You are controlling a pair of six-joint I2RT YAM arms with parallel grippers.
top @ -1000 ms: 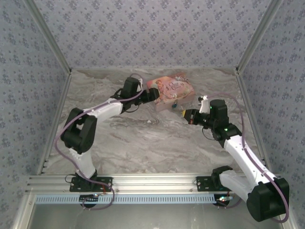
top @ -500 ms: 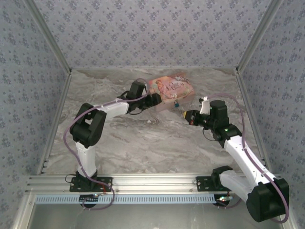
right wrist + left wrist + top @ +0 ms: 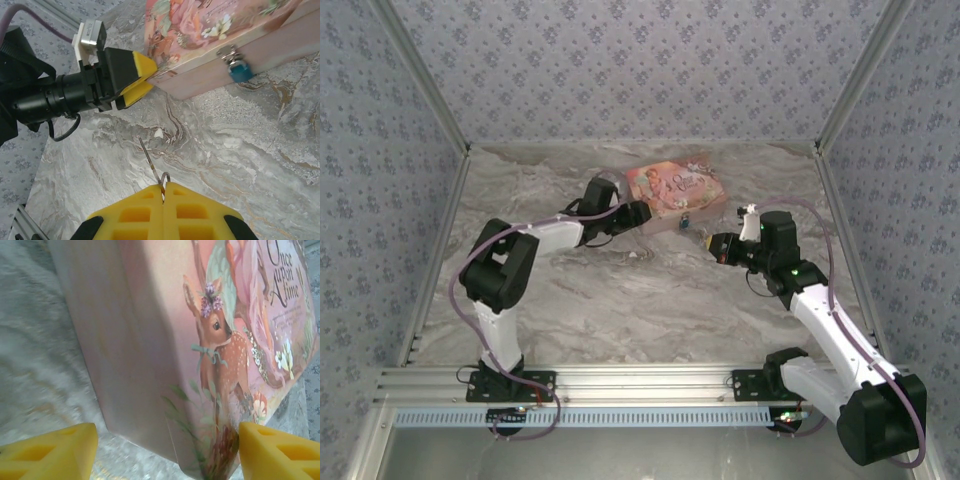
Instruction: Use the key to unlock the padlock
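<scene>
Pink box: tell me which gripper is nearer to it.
Left. The left gripper has its jaws open at a corner of the pink box. The right gripper, shut on the key, is apart, off the side with the padlock.

right gripper (image 3: 163,189): yellow fingers pressed together at the near edge, pinching the ring end of a thin metal key (image 3: 150,159); the blade points away over the table.
tiny blue padlock (image 3: 240,71): hangs from a silvery hasp on the side wall of the pink illustrated box (image 3: 200,22), far right.
left gripper (image 3: 150,77): yellow fingers at the box's left corner.
grey marbled table (image 3: 250,150): lies under the key and the padlock, which are well apart.
</scene>
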